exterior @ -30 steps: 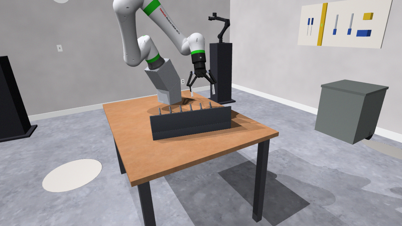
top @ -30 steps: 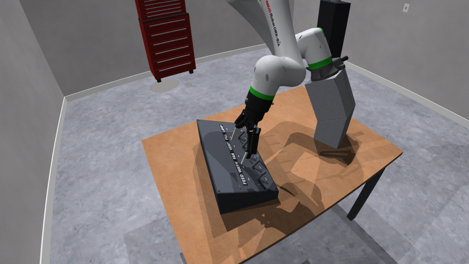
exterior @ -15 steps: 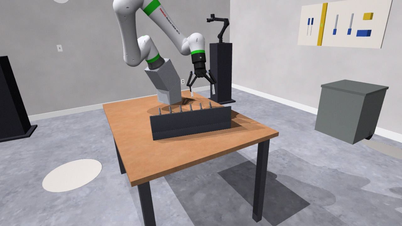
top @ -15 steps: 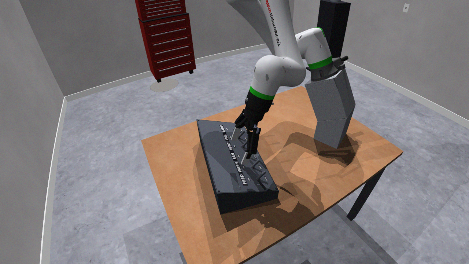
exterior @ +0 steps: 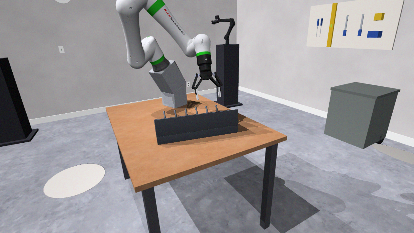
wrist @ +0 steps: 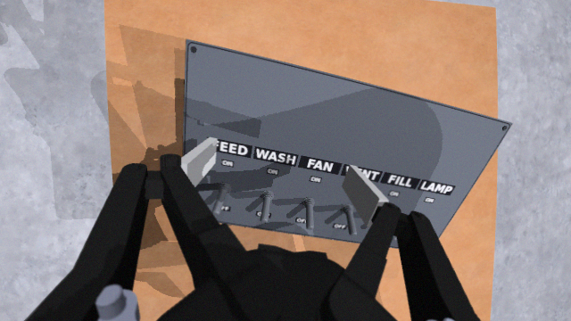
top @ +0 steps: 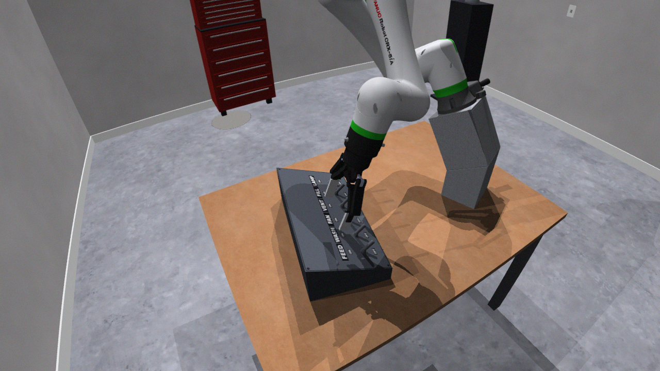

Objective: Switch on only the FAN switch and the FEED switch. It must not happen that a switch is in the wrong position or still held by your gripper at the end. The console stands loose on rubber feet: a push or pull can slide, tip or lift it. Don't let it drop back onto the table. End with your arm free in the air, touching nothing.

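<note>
A dark grey sloped console (top: 330,225) lies on the wooden table (top: 382,235). Its face carries six labelled toggles: FEED, WASH, FAN, VENT, FILL, LAMP. In the wrist view the FEED lever (wrist: 220,198), the WASH lever (wrist: 266,206), the FAN lever (wrist: 308,212) and the VENT lever (wrist: 349,218) all lean toward their OFF marks. The FILL and LAMP levers are hidden behind a finger. My gripper (wrist: 283,163) is open and empty, hovering above the toggle row. Its grey pads straddle the span from FEED to VENT. It also shows in the top view (top: 341,203) and the exterior view (exterior: 207,91), clear of the console (exterior: 196,126).
The arm's grey base block (top: 466,152) stands on the table's far right part. A red tool cabinet (top: 233,50), a dark pillar (exterior: 227,73) and a grey box (exterior: 360,113) stand off the table.
</note>
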Controlling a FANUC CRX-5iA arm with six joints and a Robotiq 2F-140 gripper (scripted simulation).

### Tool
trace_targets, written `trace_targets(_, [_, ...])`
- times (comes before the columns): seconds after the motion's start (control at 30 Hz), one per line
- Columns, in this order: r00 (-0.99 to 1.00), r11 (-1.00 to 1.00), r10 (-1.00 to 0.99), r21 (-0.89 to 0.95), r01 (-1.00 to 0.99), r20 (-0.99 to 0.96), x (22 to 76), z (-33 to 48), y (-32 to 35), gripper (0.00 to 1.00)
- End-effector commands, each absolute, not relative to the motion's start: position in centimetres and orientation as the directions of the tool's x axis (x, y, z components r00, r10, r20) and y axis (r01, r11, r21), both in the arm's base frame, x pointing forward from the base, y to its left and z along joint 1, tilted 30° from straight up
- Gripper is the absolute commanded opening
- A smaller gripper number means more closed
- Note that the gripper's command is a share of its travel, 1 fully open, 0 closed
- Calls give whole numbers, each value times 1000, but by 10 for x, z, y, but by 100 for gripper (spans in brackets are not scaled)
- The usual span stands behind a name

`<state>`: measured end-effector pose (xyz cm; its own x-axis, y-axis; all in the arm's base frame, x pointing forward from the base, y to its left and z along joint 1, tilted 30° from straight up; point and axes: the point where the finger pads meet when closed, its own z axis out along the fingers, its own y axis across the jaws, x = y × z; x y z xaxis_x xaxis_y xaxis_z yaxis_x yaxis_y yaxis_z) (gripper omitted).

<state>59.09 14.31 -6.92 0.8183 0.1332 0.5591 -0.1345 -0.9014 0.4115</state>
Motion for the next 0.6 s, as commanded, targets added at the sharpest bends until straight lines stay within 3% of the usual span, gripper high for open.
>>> trace_targets(0.0, [818, -902, 133, 411, -134, 559, 590, -66, 137, 100])
trace_targets(0.57, [818, -902, 133, 411, -134, 559, 583, -46, 92, 100])
